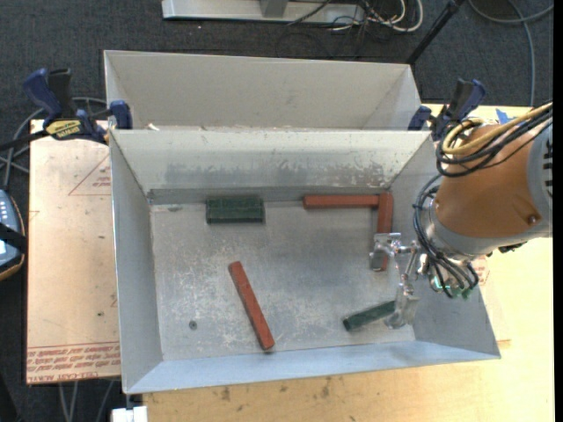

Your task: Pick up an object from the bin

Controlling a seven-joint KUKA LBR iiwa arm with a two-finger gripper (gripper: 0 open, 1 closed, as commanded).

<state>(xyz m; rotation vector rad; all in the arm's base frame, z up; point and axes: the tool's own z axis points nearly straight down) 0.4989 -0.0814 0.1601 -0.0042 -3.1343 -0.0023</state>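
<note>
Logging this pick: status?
Gripper low, front right of grey metal bin. Small dark green bar beside it, flat on floor. Nothing between them.

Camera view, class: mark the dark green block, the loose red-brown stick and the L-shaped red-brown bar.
dark green block [235,210], camera view, top face centre.
red-brown stick [251,306], camera view, mid-length.
L-shaped bar [343,202], camera view, long arm.

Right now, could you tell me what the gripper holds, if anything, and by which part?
I cannot tell: the gripper is at the right end of the small dark green bar near the front wall.
</note>
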